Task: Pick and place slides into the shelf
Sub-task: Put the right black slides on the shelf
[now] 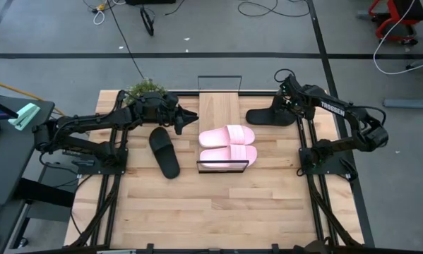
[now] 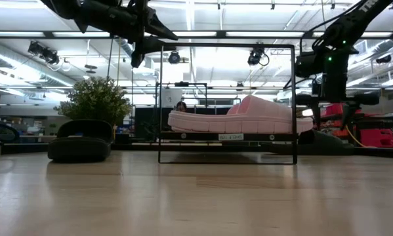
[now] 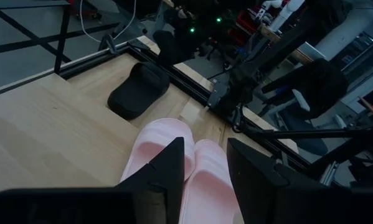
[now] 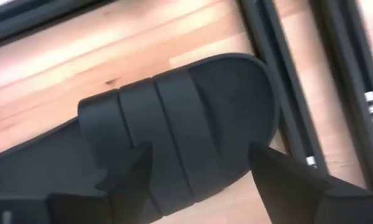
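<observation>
High view: pink pair (image 1: 227, 144) already on shelf (image 1: 218, 106); R gripper (image 4: 198, 177) spread over black slide (image 4: 174, 124) for pickup, L gripper (image 1: 191, 118) parted, empty.

Two slides (image 1: 227, 144) lie on the shelf (image 1: 218, 106) — one slide (image 1: 164, 152) near, another (image 1: 267, 116) far.

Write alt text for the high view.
Two pink slides lie side by side on the shelf at mid-table. The right gripper hovers over a black slide right of it; the left gripper points at the shelf, with another black slide below.
</observation>
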Tool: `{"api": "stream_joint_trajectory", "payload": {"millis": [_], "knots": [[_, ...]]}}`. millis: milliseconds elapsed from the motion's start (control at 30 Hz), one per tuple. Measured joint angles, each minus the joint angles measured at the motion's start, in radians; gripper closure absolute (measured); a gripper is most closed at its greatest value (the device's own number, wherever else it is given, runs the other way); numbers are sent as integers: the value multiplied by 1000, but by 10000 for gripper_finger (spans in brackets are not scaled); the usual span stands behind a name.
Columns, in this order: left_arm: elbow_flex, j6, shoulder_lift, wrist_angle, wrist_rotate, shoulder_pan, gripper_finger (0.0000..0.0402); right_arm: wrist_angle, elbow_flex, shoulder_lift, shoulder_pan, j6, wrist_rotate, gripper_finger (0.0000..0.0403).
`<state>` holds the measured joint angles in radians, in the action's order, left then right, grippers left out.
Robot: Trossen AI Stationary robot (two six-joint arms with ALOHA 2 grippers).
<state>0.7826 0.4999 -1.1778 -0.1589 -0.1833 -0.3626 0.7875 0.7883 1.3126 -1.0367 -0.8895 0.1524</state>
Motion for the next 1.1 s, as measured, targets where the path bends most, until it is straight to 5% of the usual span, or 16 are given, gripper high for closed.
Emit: {"api": "stream_joint_trajectory", "payload": {"millis": [533,1100], "knots": [[0,12,0,0,2,0,281,-75,1,115,-22,36,-49,135],[0,12,0,0,2,0,287,-312,-152,86,-23,-17,-145,158]]}}
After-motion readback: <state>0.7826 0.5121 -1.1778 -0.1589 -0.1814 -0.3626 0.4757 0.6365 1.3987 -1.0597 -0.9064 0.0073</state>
